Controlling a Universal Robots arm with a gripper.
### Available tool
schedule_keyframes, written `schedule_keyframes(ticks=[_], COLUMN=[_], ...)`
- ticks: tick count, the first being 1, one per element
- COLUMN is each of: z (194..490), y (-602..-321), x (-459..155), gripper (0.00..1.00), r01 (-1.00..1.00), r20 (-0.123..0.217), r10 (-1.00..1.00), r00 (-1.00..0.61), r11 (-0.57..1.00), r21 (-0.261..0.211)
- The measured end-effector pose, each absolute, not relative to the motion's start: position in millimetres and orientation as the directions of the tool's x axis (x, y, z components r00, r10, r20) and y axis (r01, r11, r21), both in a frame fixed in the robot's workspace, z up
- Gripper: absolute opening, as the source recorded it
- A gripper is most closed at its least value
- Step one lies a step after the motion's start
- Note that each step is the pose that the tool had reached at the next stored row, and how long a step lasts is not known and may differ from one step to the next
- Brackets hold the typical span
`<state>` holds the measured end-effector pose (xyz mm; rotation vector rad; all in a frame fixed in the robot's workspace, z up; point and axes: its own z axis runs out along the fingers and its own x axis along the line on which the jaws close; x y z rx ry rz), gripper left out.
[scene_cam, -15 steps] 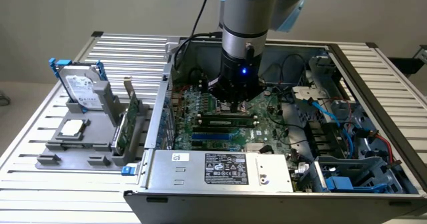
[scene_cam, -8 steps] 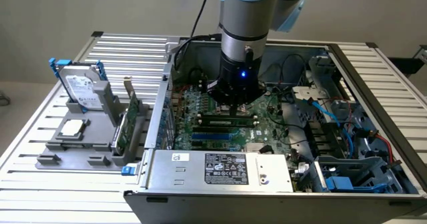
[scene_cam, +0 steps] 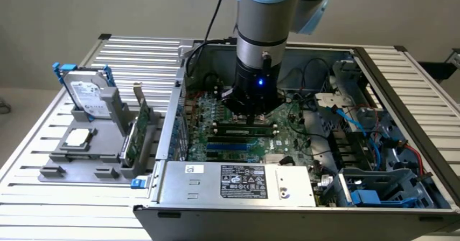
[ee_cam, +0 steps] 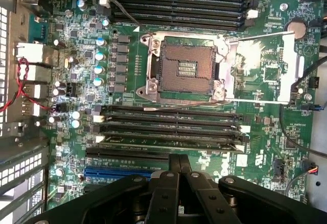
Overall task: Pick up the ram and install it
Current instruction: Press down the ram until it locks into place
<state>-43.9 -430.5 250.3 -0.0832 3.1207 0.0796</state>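
Ram (ee_cam: 168, 145), thin dark-green stick, lies seated in a black plastic slot; above it we see the claw (ee_cam: 179, 165) closed, empty.

From my remote station I log: an open computer case (scene_cam: 302, 144) on the slatted surface (scene_cam: 137, 52); the arm (scene_cam: 266, 31) reaching down inside; its end effector (scene_cam: 249, 117) low over the motherboard (scene_cam: 237, 138), just above the ram (scene_cam: 241, 128) lying in the slots. At the exterior view's left, a grey holder (scene_cam: 79, 160) carries a hard drive (scene_cam: 90, 95) and a green expansion card (scene_cam: 137, 136).
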Motion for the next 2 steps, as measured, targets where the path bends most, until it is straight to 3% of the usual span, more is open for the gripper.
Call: schedule_keyframes(ticks=[2], z=[250.3], y=[-430.5], x=[-44.0], gripper=[0.11], r01=[-0.054], r20=[-0.020], r10=[-0.053], r00=[-0.998], r11=[0.997], r21=[0.050])
